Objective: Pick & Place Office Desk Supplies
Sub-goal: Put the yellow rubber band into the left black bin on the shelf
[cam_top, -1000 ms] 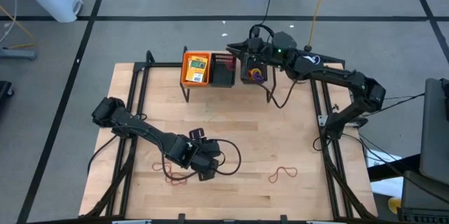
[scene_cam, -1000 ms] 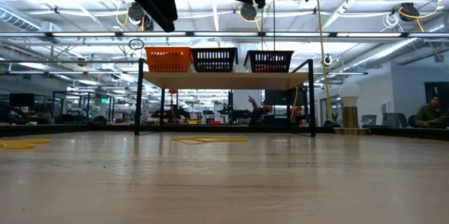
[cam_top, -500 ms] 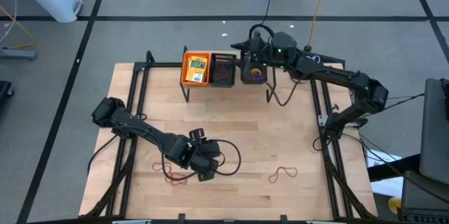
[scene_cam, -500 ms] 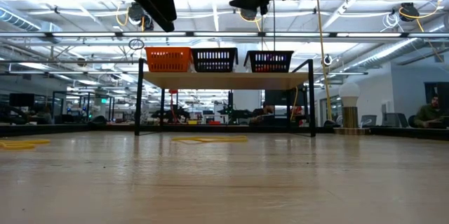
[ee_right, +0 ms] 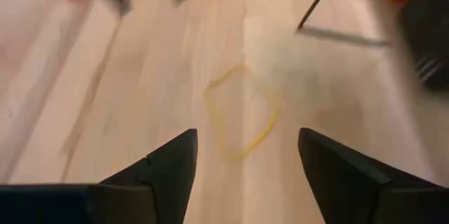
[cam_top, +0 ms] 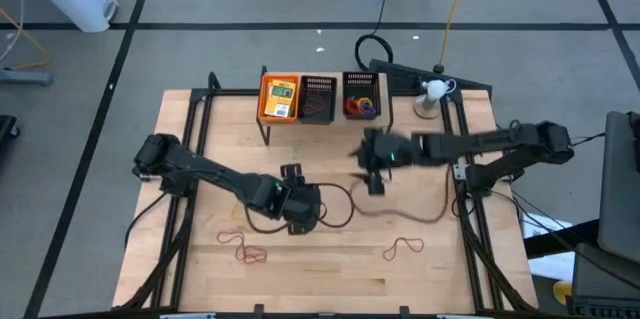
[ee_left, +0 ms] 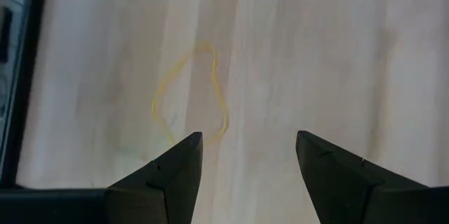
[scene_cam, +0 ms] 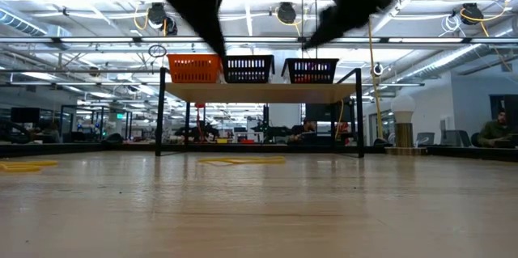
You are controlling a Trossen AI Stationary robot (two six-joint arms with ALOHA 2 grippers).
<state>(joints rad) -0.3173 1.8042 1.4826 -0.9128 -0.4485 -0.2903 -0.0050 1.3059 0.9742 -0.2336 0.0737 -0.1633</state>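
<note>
My left gripper (cam_top: 303,215) hangs open over the table's middle, near side. In its wrist view a thin yellow rubber band (ee_left: 191,96) lies flat on the wood just beyond the open fingers (ee_left: 242,155). My right gripper (cam_top: 372,171) is open above the table's middle, blurred. Its wrist view shows a yellow band loop (ee_right: 242,112) on the wood ahead of it (ee_right: 245,154). Two red-brown bands (cam_top: 246,250) (cam_top: 403,249) lie near the front edge. A yellow-orange packet (cam_top: 281,97) lies in the orange tray. Coloured rings (cam_top: 362,107) lie in the right black tray.
A raised shelf at the far edge carries the orange tray (cam_top: 262,99) and two black mesh trays (cam_top: 318,87) (cam_top: 362,81); its legs (cam_top: 266,131) stand on the table. A white object (cam_top: 431,95) sits far right. Cables (cam_top: 345,209) trail between the arms.
My right gripper has swung from over the right black tray down and toward the table's near side, to above the table's middle. My left gripper has shifted toward the far right, away from the left red-brown band.
</note>
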